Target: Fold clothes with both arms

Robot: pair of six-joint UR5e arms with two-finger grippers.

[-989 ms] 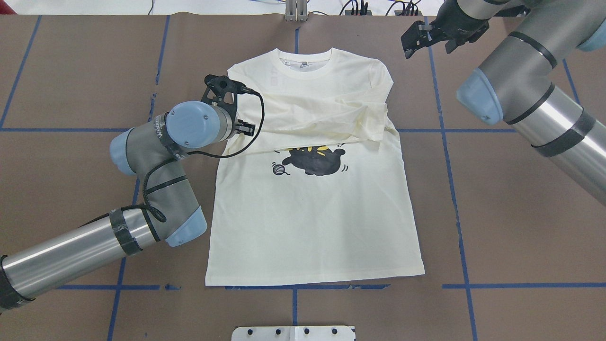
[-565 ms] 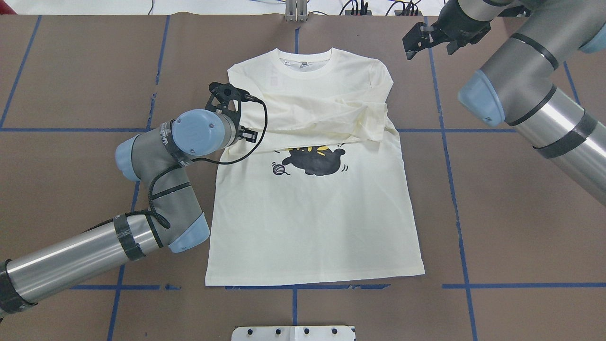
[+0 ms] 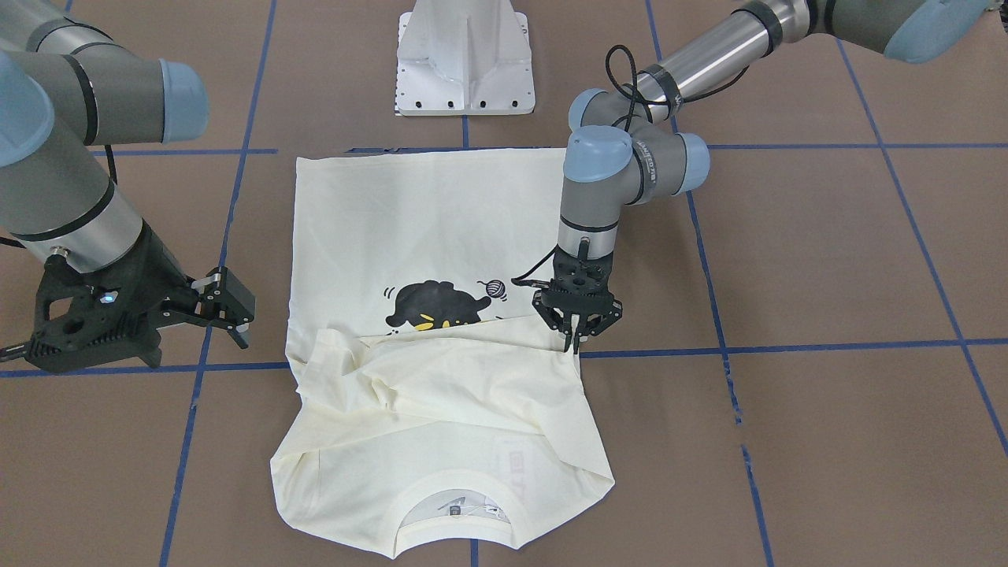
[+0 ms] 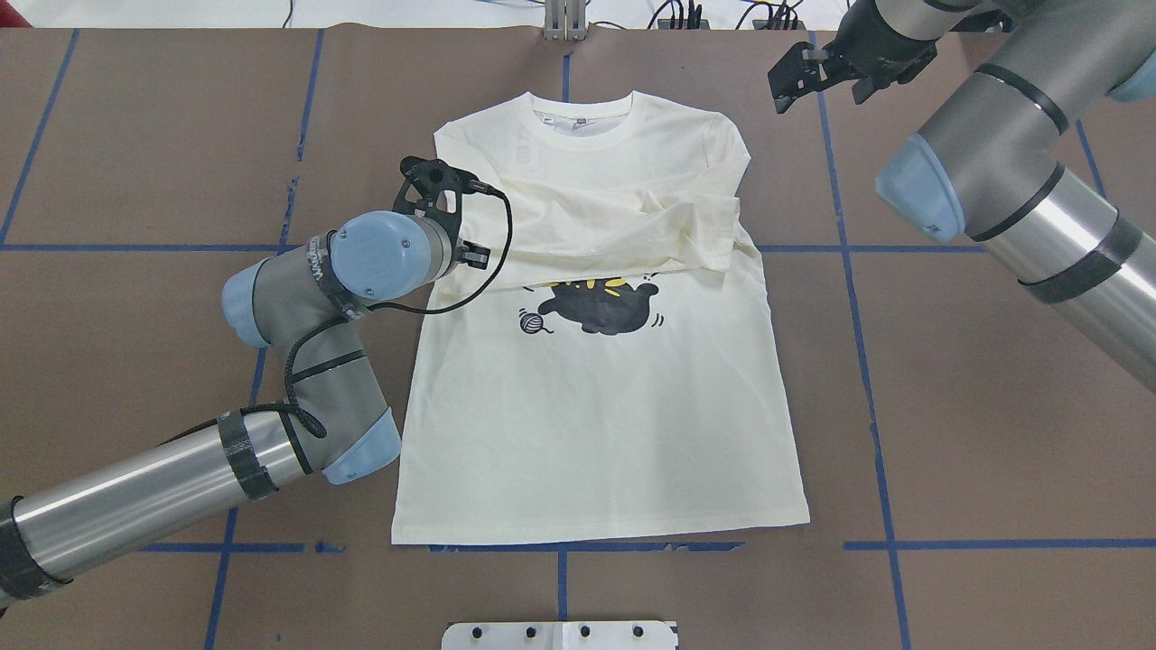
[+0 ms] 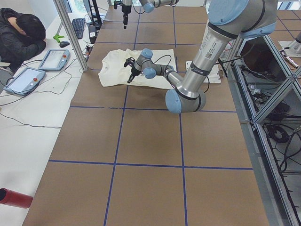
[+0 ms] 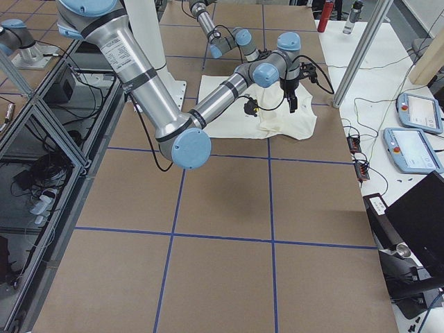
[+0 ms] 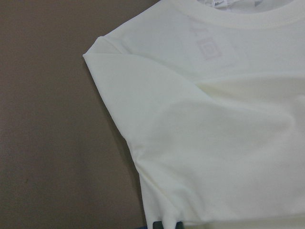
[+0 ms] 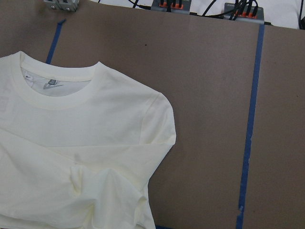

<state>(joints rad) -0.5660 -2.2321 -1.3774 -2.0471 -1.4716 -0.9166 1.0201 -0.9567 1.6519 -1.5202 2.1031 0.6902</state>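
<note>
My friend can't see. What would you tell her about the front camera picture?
A cream shirt with a black cat print lies on a brown table, sleeves folded across its chest. The left gripper pinches the fold's edge; the right gripper hovers open beside the shirt, touching nothing.

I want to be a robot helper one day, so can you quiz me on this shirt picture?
1. True or false: the right tool is touching the shirt.
2. What animal is printed on the shirt? A dog, B cat, C fish.
3. Which tool is down at the shirt's edge?

Key: 1 false, it hangs off to the side. 2 B. 3 the left tool.
</note>
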